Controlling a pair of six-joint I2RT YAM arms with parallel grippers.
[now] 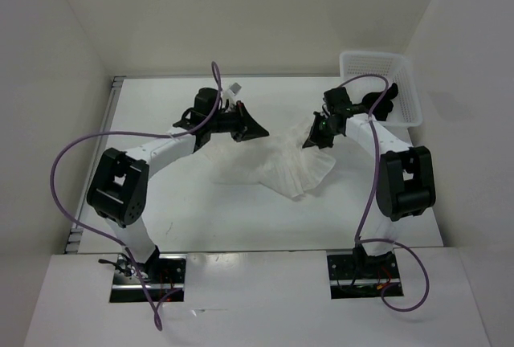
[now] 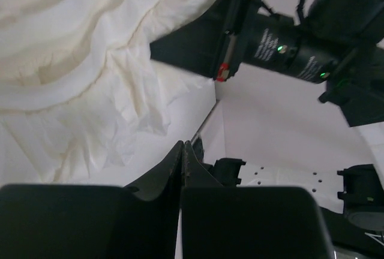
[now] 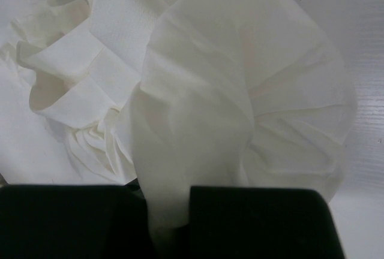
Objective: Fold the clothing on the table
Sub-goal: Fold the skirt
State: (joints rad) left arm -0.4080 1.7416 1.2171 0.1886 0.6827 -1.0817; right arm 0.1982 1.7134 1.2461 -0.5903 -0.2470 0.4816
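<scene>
White tabletop (image 1: 201, 218) seen from above, with two black-and-white arms mounted at its near edge. At left, the left arm leans in toward the middle of the table, with a purple cable (image 1: 56, 172) looping beside it. The left gripper (image 1: 259, 130) points to the right. In the left wrist view its two fingers (image 2: 168, 172) are pressed flat together, with no fabric seen between them. Just right of it, the clothing (image 1: 293, 172) lies crumpled on the table at centre-right, between the two grippers, its thin white cloth creased and partly doubled over. The right gripper (image 1: 310, 144) meets the garment's far right part. In the right wrist view a gathered fold of the fabric runs down into the narrow gap between its black fingers and is pinched there, while the rest billows out beyond them. At far right, a white mesh basket (image 1: 408, 82) stands in the table's back corner, behind the right arm and apart from the garment.
</scene>
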